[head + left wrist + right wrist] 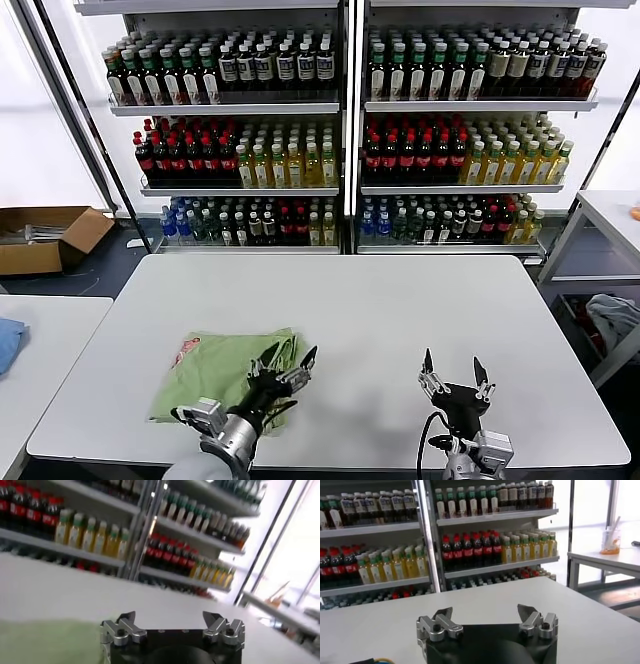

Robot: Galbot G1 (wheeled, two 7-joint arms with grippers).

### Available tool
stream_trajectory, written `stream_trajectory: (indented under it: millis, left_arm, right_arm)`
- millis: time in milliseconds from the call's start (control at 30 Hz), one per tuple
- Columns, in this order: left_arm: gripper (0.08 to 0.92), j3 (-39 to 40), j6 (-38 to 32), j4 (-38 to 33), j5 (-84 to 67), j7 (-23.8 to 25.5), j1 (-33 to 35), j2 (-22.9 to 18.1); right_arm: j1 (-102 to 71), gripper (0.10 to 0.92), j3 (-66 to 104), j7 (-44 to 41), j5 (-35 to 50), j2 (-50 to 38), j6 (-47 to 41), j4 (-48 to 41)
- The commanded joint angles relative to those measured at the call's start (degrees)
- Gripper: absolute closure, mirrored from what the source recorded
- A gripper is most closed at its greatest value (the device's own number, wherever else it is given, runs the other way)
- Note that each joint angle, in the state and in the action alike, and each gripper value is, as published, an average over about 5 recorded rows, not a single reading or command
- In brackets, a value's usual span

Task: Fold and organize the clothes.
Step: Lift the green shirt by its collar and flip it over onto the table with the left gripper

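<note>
Head view: white table [400, 320] in front of tall shelves [340, 105] packed with rows of bottles [450, 150]. Folded light green shirt [215, 365] lying flat on the near left part of the table, a red-and-white print [187, 351] showing at its far left corner. Left gripper [289, 358] hanging well above the shirt's near right edge, jaws spread wide and released, nothing between them; it is clear of the cloth. Right gripper [454, 370] well apart to the right, over bare table near the front edge, jaws likewise spread and empty, pointing up and away. Cardboard box [45, 238] on the floor at far left beyond the table. Second pale table [45, 345] at the left with a bit of blue cloth [8, 340] at the frame edge. Another white table [610, 215] at far right, a heap of fabric [615, 318] lower down beside it.

Left wrist view: left gripper [170, 619] with both metal fingers [122, 627] set wide apart, green cloth [47, 642] blurred just beside it on the table [75, 590], bottle shelves [100, 515] behind.

Right wrist view: right gripper [486, 616] open-jawed over plain white table [590, 620], fingers [439, 624] clear of everything. Shelves [490, 517] of bottles [470, 547] behind, a side table [607, 560] carrying an orange-tinted cup [610, 540] off toward the window.
</note>
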Motion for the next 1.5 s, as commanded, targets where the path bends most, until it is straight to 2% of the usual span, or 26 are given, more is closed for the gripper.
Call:
stream_trajectory:
  millis: [33,167,267,700,1500]
  left_arm:
    - [0.178,-14.2,1.0,-5.6,-9.1,-4.1,-2.1,6.3]
    - [0.177,-21.1,2.7,0.9,-7.4,-6.5,-2.4,11.0]
    - [0.177,-23.1,3.0,4.7,-5.5,-6.6,-1.1,12.4]
    - [0.177,-21.5,2.4,9.8,-3.1,-2.8,2.2,10.0]
    - [0.177,-19.9,1.8,14.0,-1.3,1.0,2.9,9.3]
  right_arm:
    - [1.0,0.203,-0.5,-0.1,0.3,-0.4,-0.2,-0.5]
    - [2.0,0.203,-0.6,0.0,1.1,-1.4,-0.8,-0.5]
    - [2.8,0.203,-0.6,0.0,1.3,-2.0,-1.1,-0.8]
    - [3.0,0.203,-1.0,-0.1,1.4,-2.4,-1.3,-0.8]
    - [1.7,0.203,-1.6,-0.3,0.5,-1.8,-1.2,0.3]
